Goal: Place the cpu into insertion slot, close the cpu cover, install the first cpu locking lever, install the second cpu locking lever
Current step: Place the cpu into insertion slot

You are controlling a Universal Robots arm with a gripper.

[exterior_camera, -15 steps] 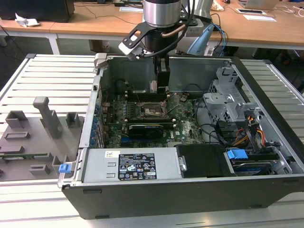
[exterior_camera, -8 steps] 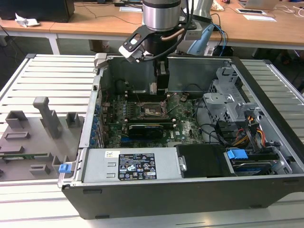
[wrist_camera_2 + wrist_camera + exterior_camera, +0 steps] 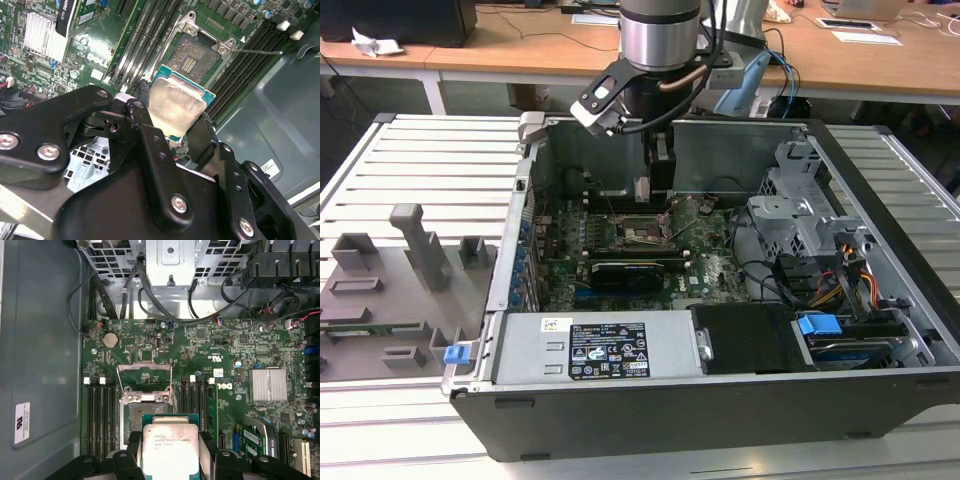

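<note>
Lab: open computer case (image 3: 670, 420) on slatted bench (image 3: 420, 160), desks (image 3: 520, 50) behind.

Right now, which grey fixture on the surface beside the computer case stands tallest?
The T-topped grey post, on the exterior view's left. The grey blocks around it are all squat and much lower.

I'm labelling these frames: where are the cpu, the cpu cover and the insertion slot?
the cpu (image 3: 170, 447): first wrist view, metal top's centre
the cpu cover (image 3: 145, 397): first wrist view, frame's wide bar
the insertion slot (image 3: 197, 55): second wrist view, contact field
</note>
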